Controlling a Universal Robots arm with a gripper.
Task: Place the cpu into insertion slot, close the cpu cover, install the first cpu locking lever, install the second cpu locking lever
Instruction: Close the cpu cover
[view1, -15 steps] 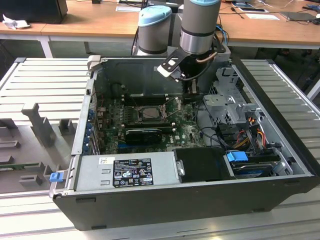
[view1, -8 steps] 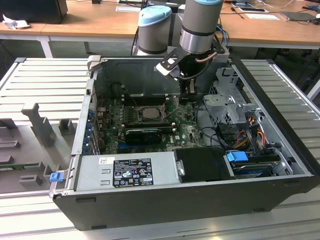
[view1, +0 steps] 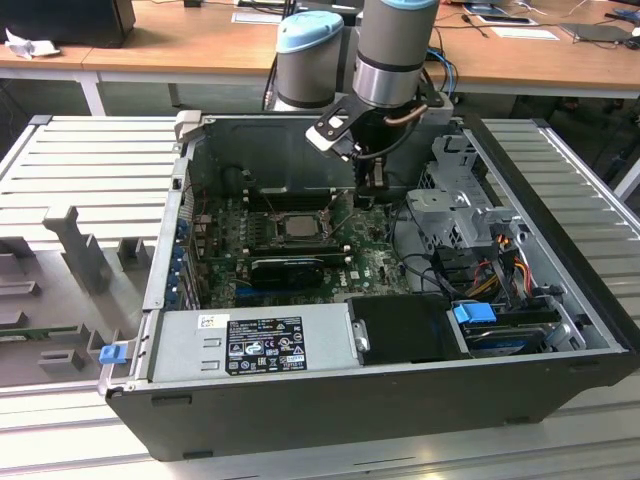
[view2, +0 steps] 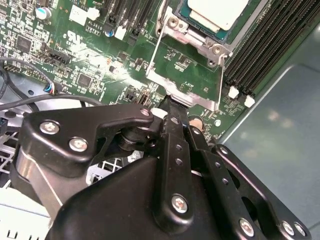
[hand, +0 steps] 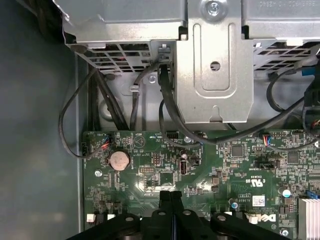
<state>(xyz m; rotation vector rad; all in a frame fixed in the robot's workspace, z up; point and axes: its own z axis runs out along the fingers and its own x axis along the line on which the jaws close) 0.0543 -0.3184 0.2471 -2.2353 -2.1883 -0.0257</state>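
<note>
Claw (view2: 169, 103), black fingers pressed together, tips at thin silvery cpu cover (view2: 199, 100) edge.

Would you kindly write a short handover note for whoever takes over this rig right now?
Gripper: jaws shut, nothing seen between them, tip at the free edge of the cpu cover; contact cannot be told.
Cpu: seated in the insertion slot.
Cover: swung open, slanting up beside the slot.
Done: cpu placed.
Left: closing the cover and both lever steps.
</note>
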